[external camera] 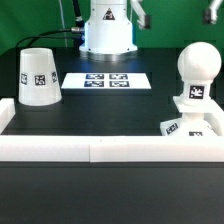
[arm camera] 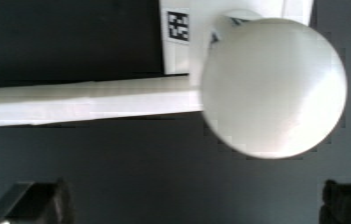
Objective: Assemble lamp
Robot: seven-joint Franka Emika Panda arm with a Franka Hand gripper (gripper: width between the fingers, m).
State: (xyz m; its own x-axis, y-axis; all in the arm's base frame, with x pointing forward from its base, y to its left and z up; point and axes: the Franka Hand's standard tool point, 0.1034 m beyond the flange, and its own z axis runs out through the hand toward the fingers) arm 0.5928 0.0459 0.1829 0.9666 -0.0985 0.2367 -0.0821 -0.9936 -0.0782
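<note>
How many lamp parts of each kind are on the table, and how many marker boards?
Shade: 1
Bulb: 1
Base: 1
Marker board: 1
Total: 4

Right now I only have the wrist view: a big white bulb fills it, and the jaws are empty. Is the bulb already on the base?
Observer: Yes. In the exterior view the bulb stands upright on the base, at that view's right.
Operator: Where's the shade?
Observer: The shade stands by itself at the exterior view's left, wide end down, well apart from the bulb.
Operator: Anything between them?
Observer: Only the marker board, lying flat in the middle.
</note>
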